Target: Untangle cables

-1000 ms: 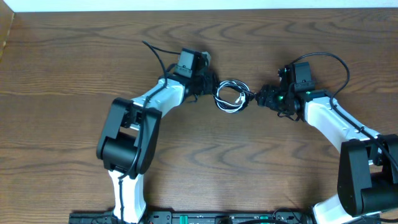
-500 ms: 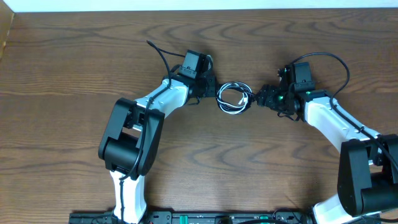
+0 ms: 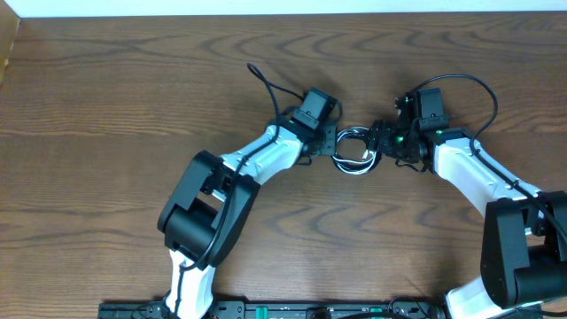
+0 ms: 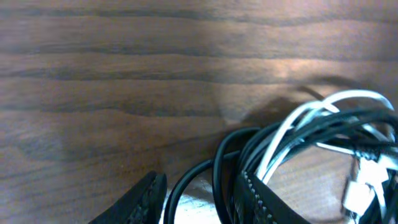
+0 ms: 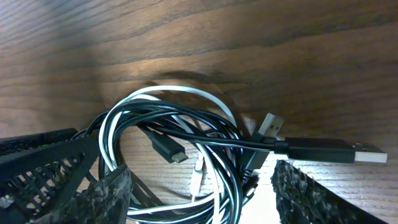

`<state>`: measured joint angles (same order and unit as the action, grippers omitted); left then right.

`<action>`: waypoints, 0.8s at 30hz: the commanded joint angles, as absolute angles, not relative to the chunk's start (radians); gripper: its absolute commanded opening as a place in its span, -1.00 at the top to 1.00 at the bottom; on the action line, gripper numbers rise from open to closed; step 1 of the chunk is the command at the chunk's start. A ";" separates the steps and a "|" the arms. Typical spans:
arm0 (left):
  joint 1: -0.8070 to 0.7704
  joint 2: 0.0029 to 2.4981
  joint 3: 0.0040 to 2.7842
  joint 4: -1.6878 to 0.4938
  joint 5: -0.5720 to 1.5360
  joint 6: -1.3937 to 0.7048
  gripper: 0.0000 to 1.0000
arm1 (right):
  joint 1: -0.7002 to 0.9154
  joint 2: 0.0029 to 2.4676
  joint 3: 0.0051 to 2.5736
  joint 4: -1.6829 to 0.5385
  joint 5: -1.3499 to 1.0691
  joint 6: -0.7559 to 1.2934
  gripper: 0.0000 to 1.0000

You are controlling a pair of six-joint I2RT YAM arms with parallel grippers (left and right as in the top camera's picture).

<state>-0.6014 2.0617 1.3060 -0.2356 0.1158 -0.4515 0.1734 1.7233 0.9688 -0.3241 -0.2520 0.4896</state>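
We are looking at the cables (image 3: 354, 151) lying in one small tangle on the wooden table (image 3: 106, 89), directly between the two grippers, which are facing each other across it. The left gripper (image 3: 329, 142) is touching one side of the tangle. The right gripper (image 3: 381, 142) is meeting it from the opposite side.

In the left wrist view, we are seeing that gripper's jaws standing apart, unclenched. One loop of the black cable (image 4: 214, 168) is running through the gap between its fingers (image 4: 261, 199), and more black strands are lying against the inner face of the finger on the right of that view. Bare wood is showing between the other finger and the nearest strand, so nothing is being pinched. The bulk of the tangle is lying ahead of those fingertips and off to the right, with the white cable (image 4: 348, 96) arching over its top.

In the right wrist view, we are seeing the right gripper's jaws spread wide and released, with the coils lying between them and just ahead of the fingertips. The loops are crowding the finger on the left of that view. A black USB plug (image 5: 323, 151) is lying flat just ahead of the other fingertip, pointing outward past it. A silvery plug (image 5: 268, 124) is resting just beside its cord, and a small black plug (image 5: 168, 150) is lying inside the coils.
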 commanded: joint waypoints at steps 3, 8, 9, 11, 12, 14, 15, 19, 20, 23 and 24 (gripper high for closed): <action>-0.653 2.101 1.280 -0.269 -0.059 -0.609 0.20 | 0.169 1.722 0.970 -0.317 -0.245 0.473 -0.41; -0.702 2.120 1.280 -0.268 -0.127 -0.676 0.70 | 0.149 1.721 0.971 -0.299 -0.246 0.475 -0.44; -0.706 2.121 1.280 -0.268 -0.138 -0.676 0.80 | 0.144 1.721 0.971 -0.297 -0.246 0.475 -0.45; -0.709 2.121 1.280 -0.265 -0.151 -0.675 0.84 | 0.136 1.720 0.971 -0.295 -0.249 0.478 -0.45; -0.708 2.119 1.280 -0.263 -0.150 -0.675 0.85 | 0.133 1.720 0.971 -0.292 -0.255 0.478 -0.44; -0.705 2.112 1.281 -0.262 -0.150 -0.675 0.85 | 0.130 1.719 0.971 -0.281 -0.290 0.477 -0.45; -0.704 2.104 1.282 -0.262 -0.150 -0.674 0.85 | 0.129 1.719 0.971 -0.274 -0.308 0.477 -0.45; -0.697 2.022 1.282 -0.261 -0.148 -0.582 0.85 | 0.130 1.719 0.971 -0.226 -0.404 0.462 -0.46; -0.695 1.981 1.282 -0.260 -0.145 -0.541 0.85 | 0.130 1.719 0.971 -0.212 -0.422 0.462 -0.46; -0.691 1.866 1.283 -0.238 -0.139 -0.459 0.85 | 0.130 1.719 0.971 -0.176 -0.457 0.463 -0.47; -0.687 1.810 1.283 -0.228 -0.113 -0.460 0.85 | 0.130 1.719 0.971 -0.162 -0.476 0.464 -0.47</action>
